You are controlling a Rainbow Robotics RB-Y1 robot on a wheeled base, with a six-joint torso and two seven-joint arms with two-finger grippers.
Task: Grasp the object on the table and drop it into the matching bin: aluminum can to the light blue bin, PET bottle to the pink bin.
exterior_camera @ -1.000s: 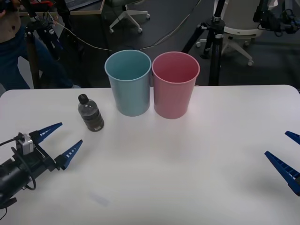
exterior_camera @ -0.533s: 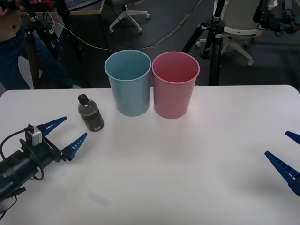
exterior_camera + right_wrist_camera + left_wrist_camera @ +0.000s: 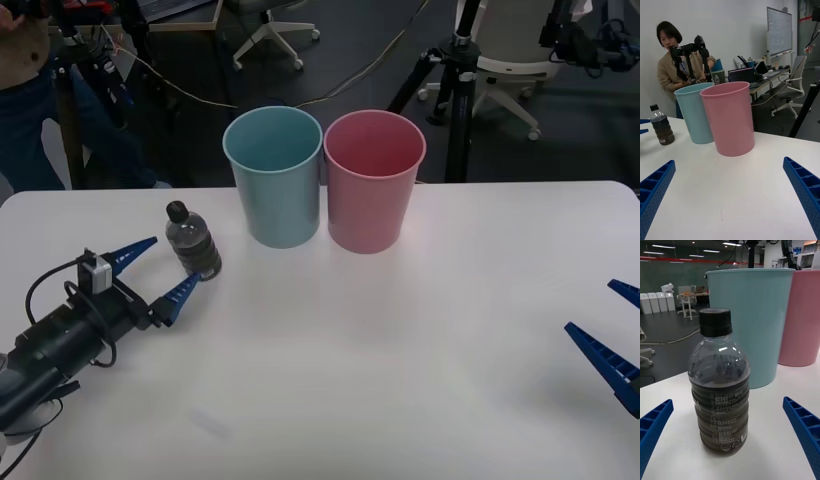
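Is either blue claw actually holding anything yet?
No. The left gripper is open beside the small clear plastic bottle, fingers not closed on it. The right gripper is open too.

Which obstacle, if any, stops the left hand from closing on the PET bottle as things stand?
Probably none. The left hand is open and low over the table, one finger on each side of the upright PET bottle. The light blue bin stands apart, beyond the bottle.

A small clear plastic bottle [image 3: 193, 241] with a black screw cap, dark contents and a dark label band stands upright on the large white tabletop [image 3: 400, 340], toward its far left part. A tall round light blue plastic bin [image 3: 274, 176] and a same-shaped pink plastic bin [image 3: 374, 180] stand upright, close side by side near the middle of the far edge, blue nearer the bottle.
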